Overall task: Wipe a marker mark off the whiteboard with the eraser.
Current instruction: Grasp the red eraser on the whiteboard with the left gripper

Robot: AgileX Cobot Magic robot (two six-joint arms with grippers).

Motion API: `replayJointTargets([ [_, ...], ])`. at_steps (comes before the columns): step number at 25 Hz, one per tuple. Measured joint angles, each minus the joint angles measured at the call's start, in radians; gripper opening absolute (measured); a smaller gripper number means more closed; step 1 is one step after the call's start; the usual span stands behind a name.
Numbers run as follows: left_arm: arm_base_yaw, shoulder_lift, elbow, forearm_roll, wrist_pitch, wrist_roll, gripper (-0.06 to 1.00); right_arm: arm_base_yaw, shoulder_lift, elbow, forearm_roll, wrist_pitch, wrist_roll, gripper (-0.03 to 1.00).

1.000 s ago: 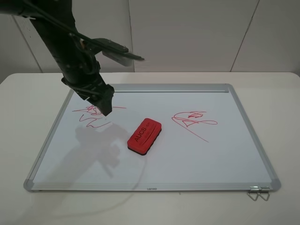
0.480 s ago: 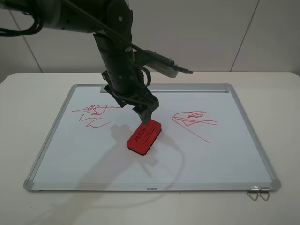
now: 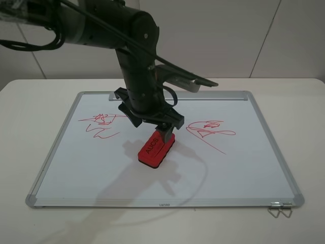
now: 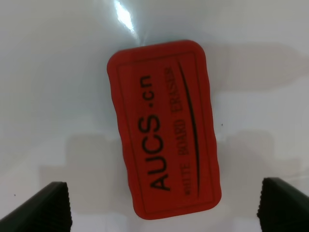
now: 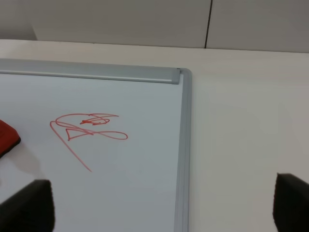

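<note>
The whiteboard lay flat on the pale table, its tray bar along the 12 o'clock edge. The red eraser sat felt-down near the board's centre, a little toward 9 o'clock, with its long axis running from 7 to 1 o'clock and the "AUCS" lettering facing up.

The left gripper hung over the eraser's 1 o'clock end. In the left wrist view its black fingers stood wide apart, one on each side of the eraser, with bare white board between each tip and the red block. They gripped nothing. The tips were well above the board.

The marker mark, a thin red scribble with a straight stroke and a zigzag beneath, lay at 10 o'clock from the eraser, well apart from it and unwiped. The looped scribble with its diagonal tail lay at 3 o'clock from the eraser.

The right gripper did not appear in the high view. Its wrist view showed its fingers spread and holding nothing, off the board, facing its 3 o'clock side and the looped scribble. A wire clip was at the board's 5 o'clock corner.
</note>
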Motion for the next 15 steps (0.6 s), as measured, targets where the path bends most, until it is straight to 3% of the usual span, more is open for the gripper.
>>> replayJointTargets([
  [15,-0.019,0.061,-0.001,0.054,-0.059,-0.180,0.77,0.000,0.000,0.000,0.000,0.000,0.000,0.83],
])
